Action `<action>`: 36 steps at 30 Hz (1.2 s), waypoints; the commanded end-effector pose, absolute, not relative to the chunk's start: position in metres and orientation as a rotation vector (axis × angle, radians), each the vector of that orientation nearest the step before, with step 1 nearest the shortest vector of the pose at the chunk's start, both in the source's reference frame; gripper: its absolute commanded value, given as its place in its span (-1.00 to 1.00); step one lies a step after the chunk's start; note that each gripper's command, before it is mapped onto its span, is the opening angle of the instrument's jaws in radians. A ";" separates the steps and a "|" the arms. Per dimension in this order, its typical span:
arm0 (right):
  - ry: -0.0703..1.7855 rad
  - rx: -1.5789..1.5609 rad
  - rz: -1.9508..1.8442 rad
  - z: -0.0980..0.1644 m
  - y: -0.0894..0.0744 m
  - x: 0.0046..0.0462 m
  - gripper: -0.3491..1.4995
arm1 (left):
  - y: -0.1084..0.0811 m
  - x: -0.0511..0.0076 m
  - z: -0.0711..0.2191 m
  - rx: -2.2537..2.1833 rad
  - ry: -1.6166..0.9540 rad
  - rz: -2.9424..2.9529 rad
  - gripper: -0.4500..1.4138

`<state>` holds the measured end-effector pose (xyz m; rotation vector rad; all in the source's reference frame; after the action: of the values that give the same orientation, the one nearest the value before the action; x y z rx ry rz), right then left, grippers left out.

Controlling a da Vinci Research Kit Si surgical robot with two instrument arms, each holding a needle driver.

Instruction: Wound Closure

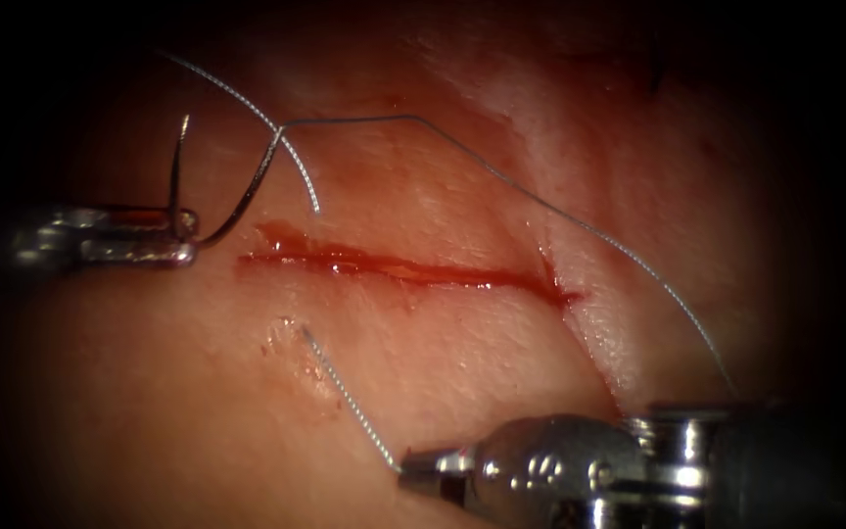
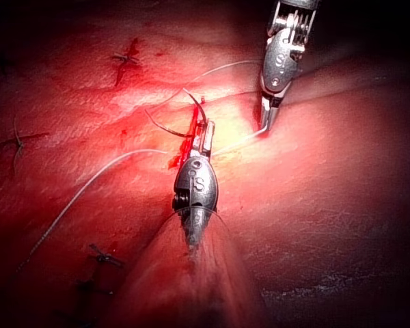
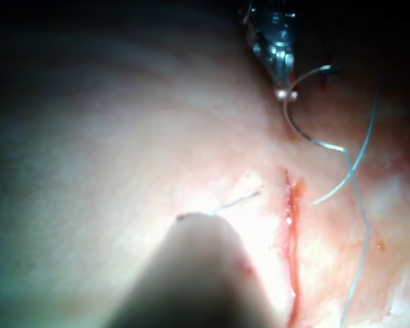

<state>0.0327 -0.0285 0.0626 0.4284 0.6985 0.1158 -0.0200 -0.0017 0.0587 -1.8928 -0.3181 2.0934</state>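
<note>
Two tools, one needle (image 1: 210, 201), one cut (image 1: 408, 269) and one thread (image 1: 501, 176) are counted. The needle is clamped at mid-curve in the left tool (image 1: 180, 238), clear of the tissue (image 1: 149, 392), just off the cut's left end; its arc stands upward, both ends raised. A short thread end (image 1: 345, 397) is gripped by the closed right tool (image 1: 413, 468) below the cut. The cut's long axis runs left to right, with open tissue between the tools.

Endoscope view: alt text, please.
The left tool grips the curved needle mid-curve, clear of the tissue, at the cut's left end. The right tool holds a short thread end below the cut.
</note>
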 end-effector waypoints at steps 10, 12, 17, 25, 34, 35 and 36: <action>0.721 0.485 0.052 0.060 -0.032 0.0292 -1.00 | -0.002 -0.0204 0.060 -1.899 -0.313 2.097 -1.00; 0.726 0.499 0.049 0.060 -0.033 0.0281 -1.00 | -0.002 -0.0204 0.060 -1.899 -0.313 2.097 -1.00; 0.713 0.507 0.072 0.060 -0.033 0.0271 -0.02 | -0.002 -0.0204 0.060 -1.899 -0.314 2.097 -1.00; 0.725 0.445 0.243 0.057 -0.027 0.0267 0.94 | -0.002 -0.0203 0.060 -1.900 -0.316 2.096 -1.00; 0.765 0.401 0.363 0.055 -0.022 0.0314 0.82 | -0.002 -0.0203 0.060 -1.900 -0.316 2.096 -1.00; 0.771 0.377 0.394 0.055 -0.021 0.0332 0.82 | -0.002 -0.0203 0.060 -1.900 -0.316 2.096 -1.00; 0.771 0.377 0.394 0.055 -0.021 0.0332 0.82 | -0.002 -0.0203 0.060 -1.900 -0.316 2.096 -1.00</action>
<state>0.0321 -0.0209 0.0549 0.3780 0.7613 0.4037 -0.0199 -0.0019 0.0594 -1.8989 -0.3151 2.0966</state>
